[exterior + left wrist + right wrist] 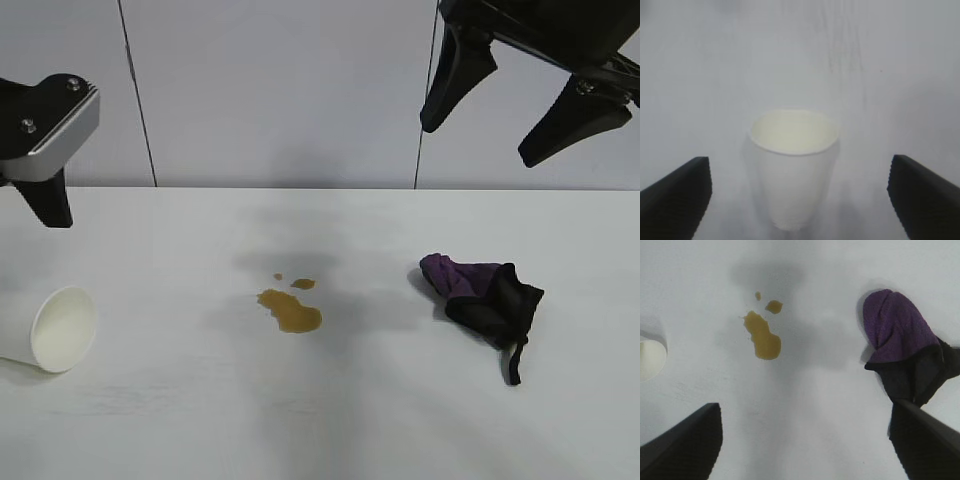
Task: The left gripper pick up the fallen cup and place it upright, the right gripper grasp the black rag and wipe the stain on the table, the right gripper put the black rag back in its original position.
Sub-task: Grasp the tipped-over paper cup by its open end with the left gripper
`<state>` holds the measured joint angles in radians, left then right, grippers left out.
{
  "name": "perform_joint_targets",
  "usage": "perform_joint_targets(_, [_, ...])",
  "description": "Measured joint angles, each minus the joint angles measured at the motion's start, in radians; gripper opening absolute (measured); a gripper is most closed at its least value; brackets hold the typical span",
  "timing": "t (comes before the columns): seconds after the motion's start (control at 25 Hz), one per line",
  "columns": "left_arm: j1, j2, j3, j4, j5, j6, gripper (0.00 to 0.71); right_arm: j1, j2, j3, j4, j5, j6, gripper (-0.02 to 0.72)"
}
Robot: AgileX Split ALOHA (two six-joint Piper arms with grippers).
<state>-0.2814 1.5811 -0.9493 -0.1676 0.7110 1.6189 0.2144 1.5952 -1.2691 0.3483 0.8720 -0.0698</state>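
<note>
Cup (55, 330) lay on side, counter (180, 420) left edge, mouth toward stain (291, 311); left gripper (800, 197) above, fingers spread, straddling it, nearer arm.

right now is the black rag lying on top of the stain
No, the black rag lies apart from the stain, with bare table between them in the exterior view.
</note>
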Motion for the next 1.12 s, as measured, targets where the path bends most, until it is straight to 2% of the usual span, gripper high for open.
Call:
perform_joint_targets(0.2, [0.090, 0.000, 0.055, -0.140, -0.064, 0.145, 0.687, 0.000, 0.000, 0.000, 0.000, 0.003, -0.003, 0.631])
perform_joint_targets(0.32, [0.116, 0.001, 0.097, -0.209, -0.110, 0.273, 0.687, 0.000, 0.000, 0.000, 0.000, 0.003, -0.003, 0.631])
perform_joint_targets(0.6, [0.121, 0.120, 0.109, -0.327, -0.249, 0.356, 0.687, 0.000, 0.000, 0.000, 0.000, 0.017, -0.005, 0.631])
perform_joint_targets(0.96, [0.126, 0.213, 0.110, -0.330, -0.301, 0.358, 0.687, 0.000, 0.000, 0.000, 0.000, 0.039, -0.005, 0.631])
perform_joint_targets(1.12, [0.147, 0.239, 0.110, -0.311, -0.315, 0.358, 0.687, 0.000, 0.000, 0.000, 0.000, 0.048, -0.005, 0.631])
